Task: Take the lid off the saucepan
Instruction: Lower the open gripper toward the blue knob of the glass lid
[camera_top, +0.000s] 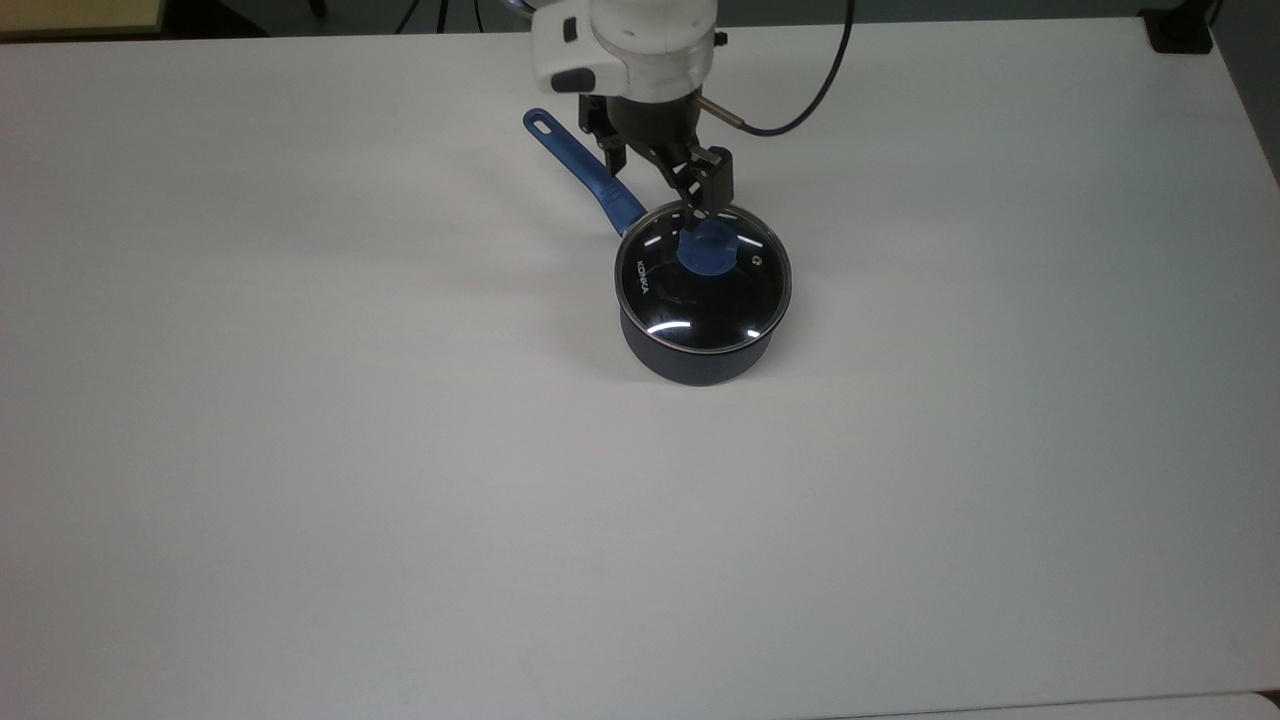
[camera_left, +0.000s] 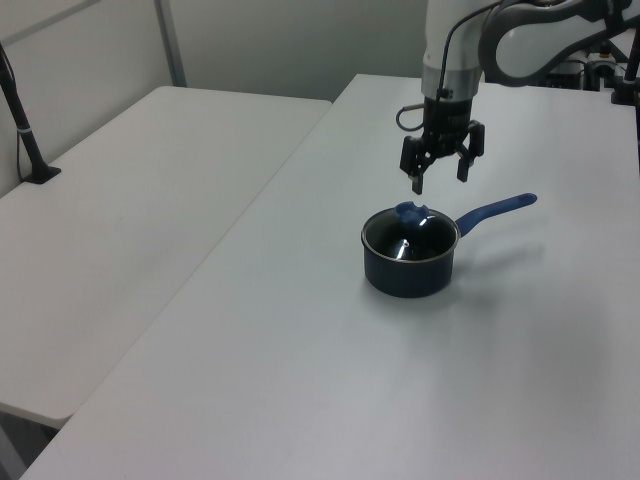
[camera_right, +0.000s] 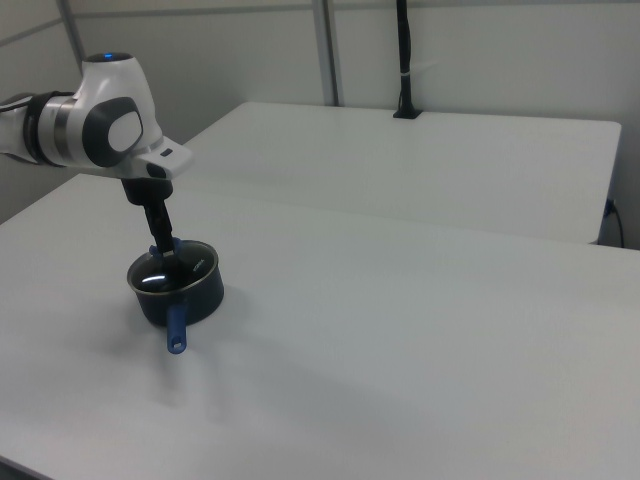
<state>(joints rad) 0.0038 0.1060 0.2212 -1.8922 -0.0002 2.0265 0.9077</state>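
Fingers of the gripper (camera_left: 440, 178) stand spread apart with nothing between them, pointing down, as the left view shows plainly: two dark prongs with a clear gap. In the left view the gripper hangs above the lid (camera_left: 410, 232), apart from it, a little toward the handle side. In the top view the gripper (camera_top: 662, 185) overlaps the far edge of the lid (camera_top: 704, 279), with one fingertip (camera_top: 702, 210) seen just at the blue knob (camera_top: 710, 250).

The lid sits closed on the saucepan (camera_top: 700, 360), its metal rim matching the pot's rim all round. White "KONKA" lettering (camera_top: 640, 277) lies on the glass at the top view's left side of the knob. The long blue handle (camera_top: 585, 170) runs from the pot toward the top view's upper left, passing beneath the white wrist of the arm (camera_top: 630, 45); its slotted end is raised above the table (camera_top: 300, 400).

In the right view the saucepan (camera_right: 178, 290) stands near the right view's left edge with its handle (camera_right: 177, 325) pointing toward the camera, and the arm (camera_right: 100, 125) bends down over it. A second white table (camera_left: 120, 200) adjoins at the left view's left.
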